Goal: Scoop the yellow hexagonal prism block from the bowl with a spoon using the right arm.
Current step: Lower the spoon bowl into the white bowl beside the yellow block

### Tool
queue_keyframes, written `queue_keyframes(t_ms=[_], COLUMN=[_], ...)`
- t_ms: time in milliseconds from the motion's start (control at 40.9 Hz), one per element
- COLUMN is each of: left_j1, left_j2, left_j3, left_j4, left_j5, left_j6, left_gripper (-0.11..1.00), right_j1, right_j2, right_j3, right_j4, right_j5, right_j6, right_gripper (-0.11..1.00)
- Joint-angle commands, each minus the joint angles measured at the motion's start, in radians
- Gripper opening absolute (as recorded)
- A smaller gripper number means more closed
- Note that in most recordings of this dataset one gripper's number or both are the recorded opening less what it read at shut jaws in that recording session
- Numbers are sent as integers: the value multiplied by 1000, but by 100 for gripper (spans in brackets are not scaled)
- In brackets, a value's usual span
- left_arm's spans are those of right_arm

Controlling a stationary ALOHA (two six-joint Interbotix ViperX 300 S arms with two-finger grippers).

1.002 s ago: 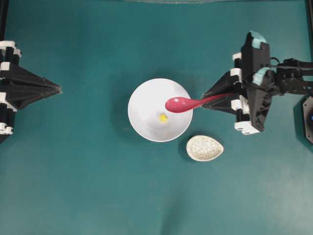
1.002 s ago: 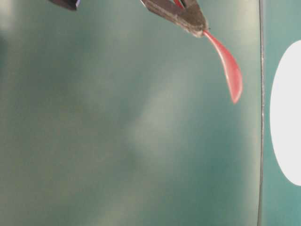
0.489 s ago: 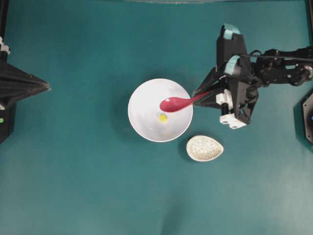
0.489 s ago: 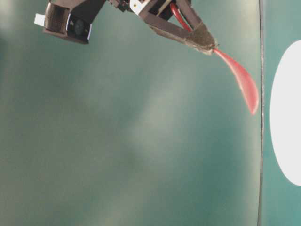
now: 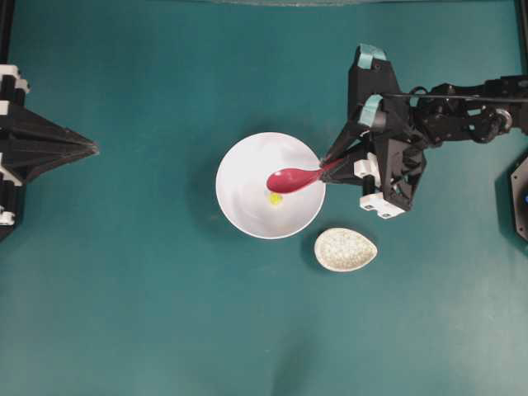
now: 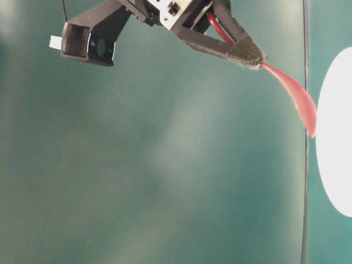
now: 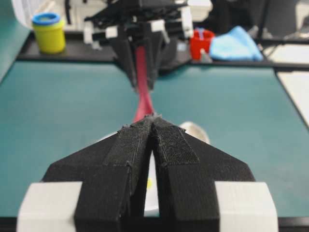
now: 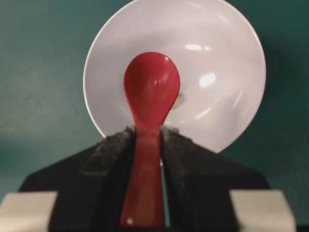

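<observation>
— Two black fingers (image 7: 153, 145) of the left gripper (image 5: 92, 149) sat pressed together right at the front of the left wrist view, nothing between them, parked at the left edge of the tabletop (image 5: 148, 313). What did you have past them?

— The bowl (image 5: 239, 210), white and round, sat mid-tabletop, and the yellow hexagonal prism block (image 5: 275, 198) lay on its floor, a touch right of centre. The spoon (image 5: 290, 178) hung over the bowl with its scoop directly beside the block in the overhead view; whether scoop and block touched, I could not tell.

— And who had the spoon?

— The right gripper (image 5: 332, 165), the one with teal patches. From the right wrist camera its fingers (image 8: 108, 159) were pinching the red handle on both sides, scoop pointing forward over the bowl, the block peeking out at the scoop's right edge.

— Angle of the spoon?

— From table level it sloped downward from the fingertips, tip lowest, near the bowl's rim.

— Anything else out there?

— One small speckled dish (image 5: 345, 249) sat just off the bowl's lower right, apart from it.
</observation>
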Motion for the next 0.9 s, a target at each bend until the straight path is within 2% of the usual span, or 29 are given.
queue_keyframes(t_ms=[0,196,367,587,758,880], left_j1=[0,0,2,2,0,0], left_j2=[31,55,55,55,55,54], left_j3=[-21,-26,-25,-26,-26,-25], left_j4=[5,9,9,9,11,11], left_j5=[-25,-31,-31,-31,-31,-31], left_j6=[2,2,2,2,2,2], left_gripper=[1,1,1,1,1,1], right_j1=[-3,-5,-3,-5,-5,-5], right_j2=[-2,38,83,130,161,178], right_j3=[-37,-60,-91,-133,-167,-186], right_j4=[-3,-38,-83,-170,-213,-225], right_j5=[26,95,127,201,244,256], right_j6=[6,25,84,163,212,222], right_gripper=[25,25,25,25,25,25])
